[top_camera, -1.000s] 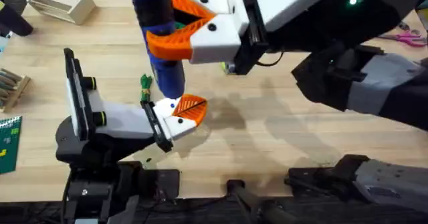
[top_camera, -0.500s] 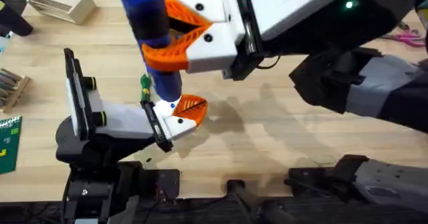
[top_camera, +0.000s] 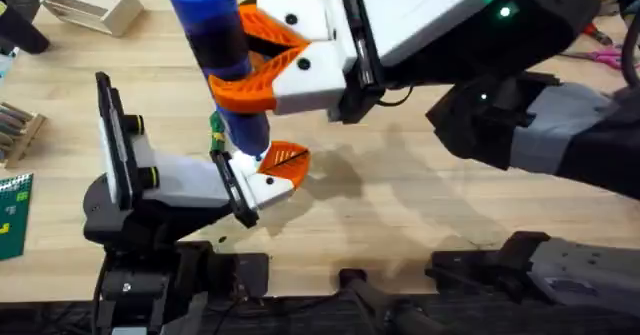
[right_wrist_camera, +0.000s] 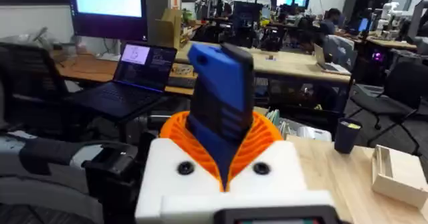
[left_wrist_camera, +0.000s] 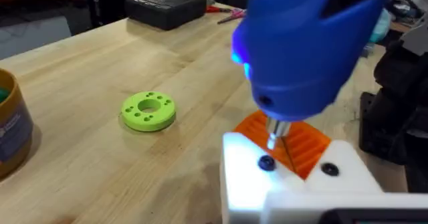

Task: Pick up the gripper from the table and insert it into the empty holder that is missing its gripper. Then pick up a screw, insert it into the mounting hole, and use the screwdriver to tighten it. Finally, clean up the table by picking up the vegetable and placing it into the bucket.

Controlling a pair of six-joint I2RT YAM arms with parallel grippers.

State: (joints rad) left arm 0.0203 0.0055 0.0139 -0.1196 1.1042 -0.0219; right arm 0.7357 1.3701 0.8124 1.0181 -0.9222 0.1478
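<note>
My right gripper (top_camera: pixel 240 57) is shut on the blue screwdriver (top_camera: pixel 212 20), holding it almost upright above the table's left half. The screwdriver's thin tip (left_wrist_camera: pixel 274 136) points down at a dark screw (left_wrist_camera: pixel 266 162) in the white holder (top_camera: pixel 262 187). The orange fingers are mounted on that holder, which is part of my left gripper (top_camera: pixel 278 171); its fingers look pressed together. Just behind the screwdriver lies the dark-green vegetable (top_camera: pixel 217 125), partly hidden. The left wrist view shows the orange bucket (left_wrist_camera: pixel 10 127) with its blue label at the edge.
A bright green ring disc (left_wrist_camera: pixel 148 110) lies on the wood beyond the holder. A wooden box (top_camera: pixel 90 5) stands at the back left, a black case (left_wrist_camera: pixel 166 7) farther back, and pink scissors (top_camera: pixel 610 55) at the far right. Small items line the left edge.
The right gripper has carried the screwdriver's upper end a little to the left, tilting it slightly. The tip stays over the holder. The left arm has not moved.
</note>
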